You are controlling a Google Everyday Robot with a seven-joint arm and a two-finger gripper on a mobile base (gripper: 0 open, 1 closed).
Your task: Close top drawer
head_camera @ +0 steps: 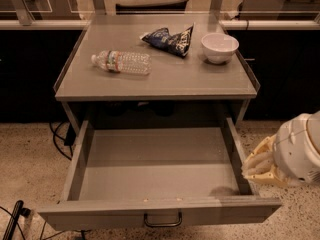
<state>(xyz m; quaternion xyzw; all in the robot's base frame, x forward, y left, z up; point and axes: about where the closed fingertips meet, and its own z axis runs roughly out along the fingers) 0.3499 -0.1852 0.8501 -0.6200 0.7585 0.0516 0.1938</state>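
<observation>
The top drawer (160, 211) is a wide, deep grey metal drawer pulled far out from under the grey cabinet top (165, 81). Its inside is bare. Its flat front panel faces me at the bottom, with a dark loop handle (163, 221) at its centre. My gripper (260, 166), pale yellow on a white wrist, hangs to the right of the drawer, just outside its right side wall near the front corner. It holds nothing that I can see.
On the cabinet top lie a clear plastic water bottle (121, 62), a dark blue chip bag (169, 39) and a white bowl (219, 47). Black cables (59, 139) trail on the speckled floor at the left. A dark counter runs behind.
</observation>
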